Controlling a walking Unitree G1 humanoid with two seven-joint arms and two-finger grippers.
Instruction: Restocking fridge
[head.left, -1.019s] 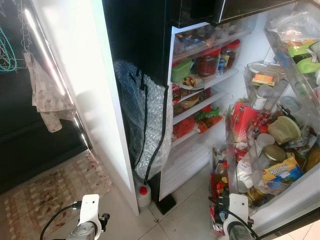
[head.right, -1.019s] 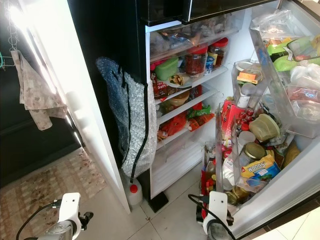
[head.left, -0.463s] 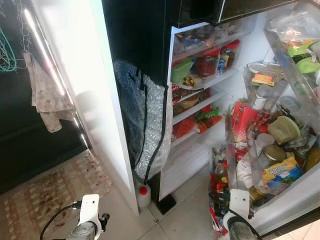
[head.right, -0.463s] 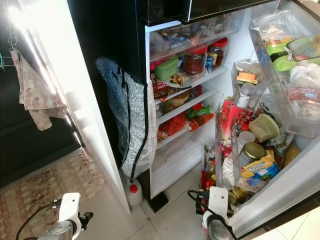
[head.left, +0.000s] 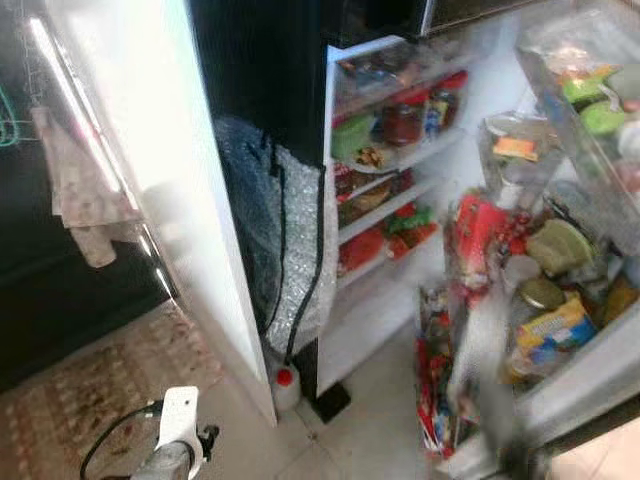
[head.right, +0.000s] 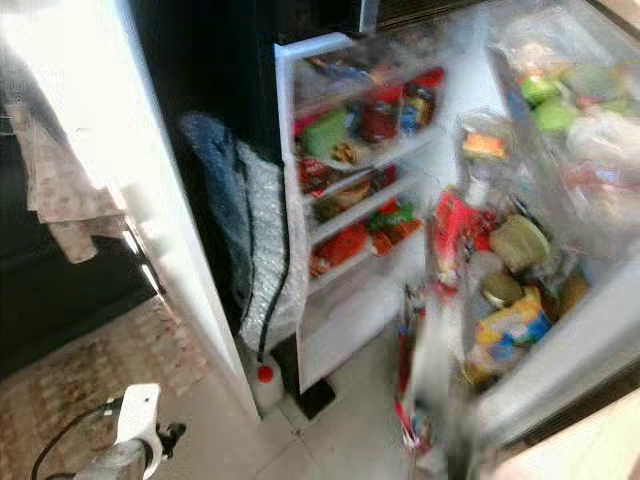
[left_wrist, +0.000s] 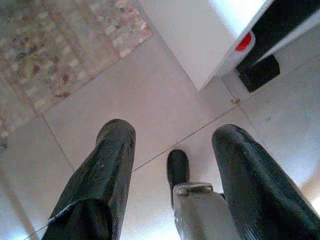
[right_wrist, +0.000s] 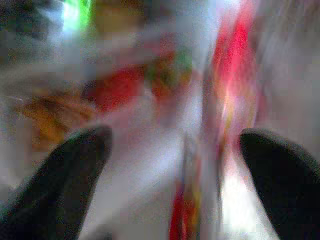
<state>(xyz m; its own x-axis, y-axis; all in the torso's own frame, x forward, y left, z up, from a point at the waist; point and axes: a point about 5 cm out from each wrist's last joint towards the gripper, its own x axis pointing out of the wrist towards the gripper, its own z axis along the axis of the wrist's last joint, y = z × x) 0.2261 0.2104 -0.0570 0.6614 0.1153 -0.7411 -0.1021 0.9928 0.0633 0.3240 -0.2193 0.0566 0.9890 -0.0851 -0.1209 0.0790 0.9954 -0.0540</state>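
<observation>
The fridge stands open, its shelves packed with jars, tubs and red packets. The door bins on the right hold jars, a yellow pack and bags. My right arm is a pale blurred streak rising in front of the lower door bins. In the right wrist view my right gripper is open, its fingers wide apart before blurred red and orange packs. My left gripper hangs open over the floor tiles, with nothing between its fingers.
A bubble-wrap bag hangs on the fridge's dark side. A white bottle with a red cap stands on the floor below it. A patterned rug lies at left, under a hanging cloth. The white door panel juts forward.
The whole picture has shifted and blurred, so the camera is moving. My right arm has risen from the bottom edge up in front of the lower door bins. The left arm stays low.
</observation>
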